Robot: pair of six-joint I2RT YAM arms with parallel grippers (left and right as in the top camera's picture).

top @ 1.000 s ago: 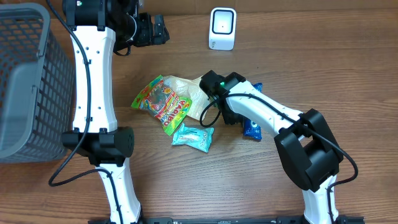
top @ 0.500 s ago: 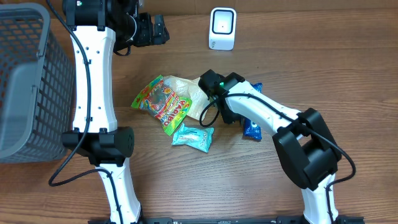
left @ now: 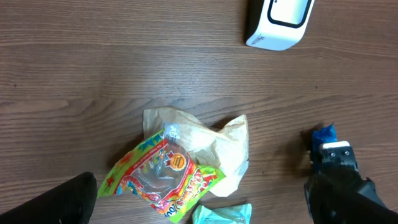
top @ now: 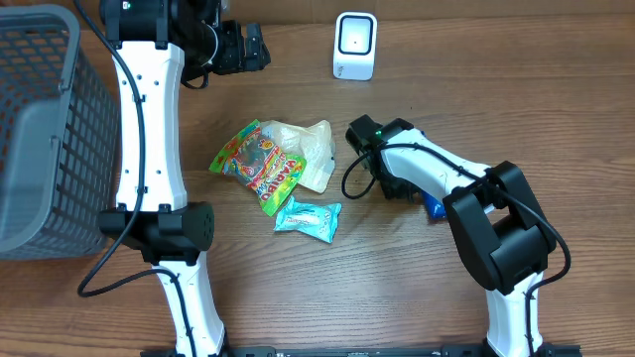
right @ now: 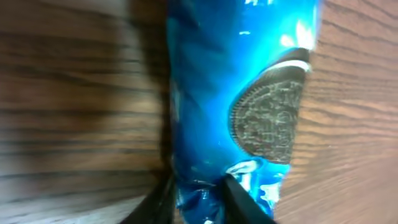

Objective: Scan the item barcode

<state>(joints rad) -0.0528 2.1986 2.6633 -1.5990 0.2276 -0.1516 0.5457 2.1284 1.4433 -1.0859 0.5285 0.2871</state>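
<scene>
The right end effector (right: 196,186) is pinched narrow on the end of the blue cookie packet (right: 236,93), its fingertips closed over the crimped edge. The packet lies flat on the tabletop (top: 397,297), right of centre, mostly hidden under the arm from overhead. The scanner (top: 354,45) stands well apart at the far edge. The left end effector (top: 248,45) hangs wide and empty near the far edge.

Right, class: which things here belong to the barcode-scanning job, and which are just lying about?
Job: blue cookie packet, right pincer gripping it, white scanner.
Lying about: gummy bag, pale bag, teal packet, grey basket.
</scene>
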